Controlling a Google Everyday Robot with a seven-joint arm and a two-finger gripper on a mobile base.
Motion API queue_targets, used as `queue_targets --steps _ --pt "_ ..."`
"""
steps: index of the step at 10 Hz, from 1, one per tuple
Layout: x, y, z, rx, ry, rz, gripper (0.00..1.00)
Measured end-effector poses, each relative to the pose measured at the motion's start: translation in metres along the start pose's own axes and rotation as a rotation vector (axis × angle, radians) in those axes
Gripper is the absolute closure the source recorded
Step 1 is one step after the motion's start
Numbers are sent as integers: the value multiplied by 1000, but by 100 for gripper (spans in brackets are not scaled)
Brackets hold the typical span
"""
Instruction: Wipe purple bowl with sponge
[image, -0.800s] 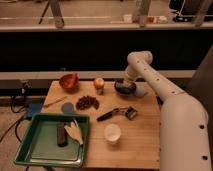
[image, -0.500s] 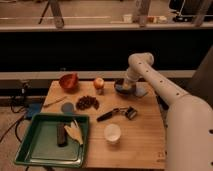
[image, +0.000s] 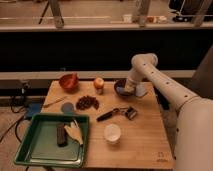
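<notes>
The end effector (image: 129, 90) is down at the right side of the small round dark purple bowl (image: 120, 86) on the wooden worktop (image: 140, 135). Whether it is apart or clamped cannot be told.

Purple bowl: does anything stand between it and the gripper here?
Nothing visible does. The gripper is down at the purple bowl, on its right side. The orange-red bowl and the white cup sit apart from it, out of the way.

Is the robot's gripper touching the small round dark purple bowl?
Cannot tell. The camera view shows the gripper low over the purple bowl, at its rim, hiding any contact.
</notes>
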Motion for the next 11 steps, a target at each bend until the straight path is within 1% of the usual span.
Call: queue_targets --steps 1,4,5,6,8,9,10,11 --pt "6 0 -2 -7 41 21 100" --pt "23 -10 -9 6 128 74 100" --pt "27 -18 -7 13 145 87 100" --pt "26 -28 -5 24 147 95 100" --pt "25 -49 3 46 115 95 100" --pt "26 -53 5 52 103 96 100" --pt "24 -56 8 51 76 93 100" --pt "19 -55 12 40 20 85 100"
